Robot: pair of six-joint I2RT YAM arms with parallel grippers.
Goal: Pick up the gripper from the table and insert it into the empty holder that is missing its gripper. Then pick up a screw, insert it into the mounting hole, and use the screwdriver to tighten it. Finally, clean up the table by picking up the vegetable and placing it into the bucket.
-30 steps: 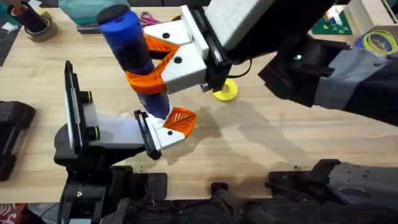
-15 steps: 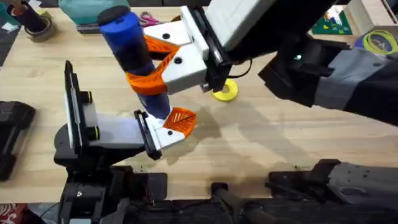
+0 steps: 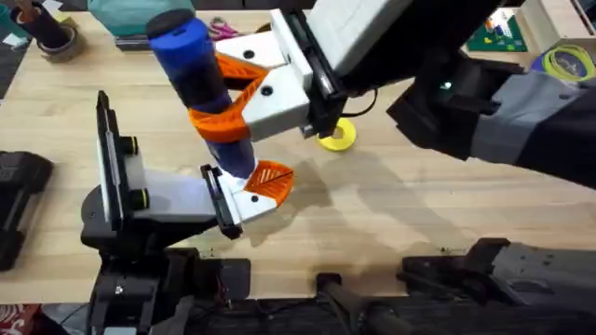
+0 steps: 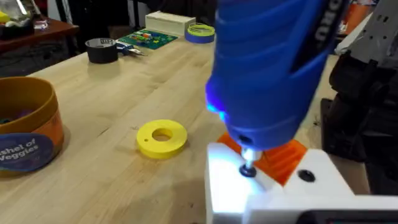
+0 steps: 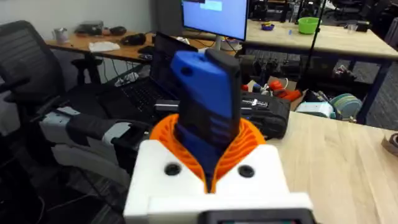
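Note:
My right gripper (image 3: 223, 98) reaches across the table and is shut on the blue screwdriver (image 3: 197, 79), which stands upright between its orange fingers (image 5: 245, 140). The screwdriver (image 4: 273, 68) points down, and its metal tip rests on a dark screw (image 4: 248, 170) in the white holder (image 4: 280, 193) of my left gripper (image 3: 247, 197). The orange gripper (image 3: 270, 177) piece sits in that holder, right beside the tip. The bucket (image 4: 28, 134) stands farther off on the table. The vegetable is out of view.
A yellow ring (image 3: 336, 136) lies on the wood just beyond the holder. Tape rolls (image 4: 102, 50) and a green board (image 4: 148, 38) sit at the table's far end. A second hole (image 4: 305, 176) shows in the holder. Bare wood lies between the ring and the bucket.

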